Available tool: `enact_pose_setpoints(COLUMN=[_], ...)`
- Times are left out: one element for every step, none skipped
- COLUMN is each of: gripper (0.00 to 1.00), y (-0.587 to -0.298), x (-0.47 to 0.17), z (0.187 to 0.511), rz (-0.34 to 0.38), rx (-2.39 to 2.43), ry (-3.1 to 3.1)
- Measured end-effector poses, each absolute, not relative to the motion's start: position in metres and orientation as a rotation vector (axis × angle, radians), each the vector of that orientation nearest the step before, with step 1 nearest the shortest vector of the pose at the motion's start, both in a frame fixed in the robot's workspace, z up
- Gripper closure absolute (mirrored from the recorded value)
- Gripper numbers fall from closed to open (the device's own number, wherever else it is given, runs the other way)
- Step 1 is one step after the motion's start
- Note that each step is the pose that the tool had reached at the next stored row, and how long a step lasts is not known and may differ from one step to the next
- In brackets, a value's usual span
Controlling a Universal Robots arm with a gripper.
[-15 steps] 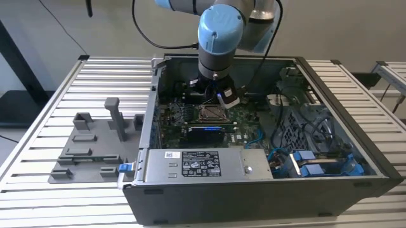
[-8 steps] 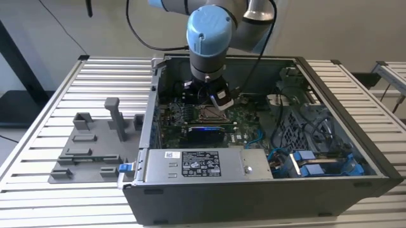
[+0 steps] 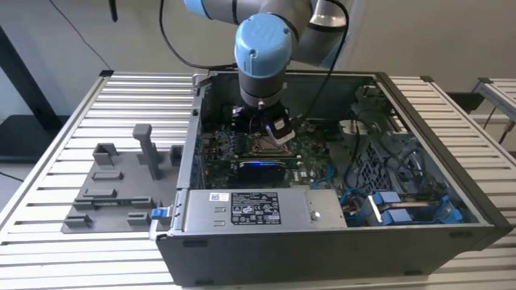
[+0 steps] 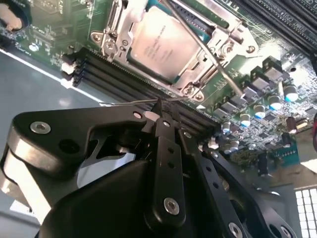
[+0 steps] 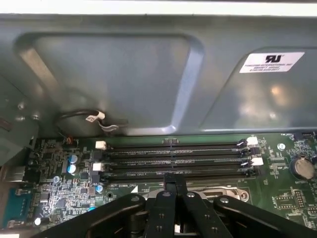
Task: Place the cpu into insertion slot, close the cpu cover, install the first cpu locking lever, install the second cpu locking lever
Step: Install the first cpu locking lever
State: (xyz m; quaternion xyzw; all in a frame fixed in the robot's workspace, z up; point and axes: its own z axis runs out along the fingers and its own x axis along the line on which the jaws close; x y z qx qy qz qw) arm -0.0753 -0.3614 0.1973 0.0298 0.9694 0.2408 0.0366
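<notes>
The cpu (image 4: pixel 161 42) is seated in the insertion slot (image 4: pixel 185 88), with the cpu cover (image 4: pixel 126 32) lowered around its edges. The gripper (image 4: pixel 159 105) is positioned just beside the socket, fingers brought together, with a thin metal rod (image 4: pixel 124 103) at their tips.

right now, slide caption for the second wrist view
black gripper beside the silver-grey square cpu, framed by its thin silvery metal cover on the green circuit board

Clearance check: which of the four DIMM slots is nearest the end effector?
The DIMM slot farthest from the chassis wall; the end effector tip overlaps it in the first wrist view, and the other three lie beyond.
</notes>
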Motion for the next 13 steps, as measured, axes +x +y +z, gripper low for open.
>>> enact_pose_setpoints(gripper=[0.89, 0.89, 0.89, 0.89, 0.89, 0.89, 0.89, 0.89, 0.89, 0.89, 0.89, 0.89, 0.89], y=[-0.361, -0.361, -0.361, -0.361, -0.361, -0.361, -0.361, -0.361, -0.360, -0.360, -0.360, -0.360, -0.360], x=[-0.075, -0.075, -0.074, -0.073, -0.072, -0.071, -0.070, -0.068, -0.067, -0.066, -0.065, -0.064, -0.062], z=[0.196, 0.195, 0.194, 0.193, 0.193, 0.192, 0.191, 0.191, 0.190, 0.190, 0.189, 0.189, 0.188], rz=[0.740, 0.739, 0.740, 0.740, 0.740, 0.740, 0.740, 0.741, 0.741, 0.741, 0.741, 0.742, 0.742], rx=[0.091, 0.092, 0.092, 0.092, 0.092, 0.092, 0.092, 0.092, 0.092, 0.092, 0.092, 0.092, 0.092], ry=[2.977, 2.977, 2.976, 2.976, 2.977, 2.977, 2.977, 2.976, 2.976, 2.976, 2.976, 2.976, 2.976])
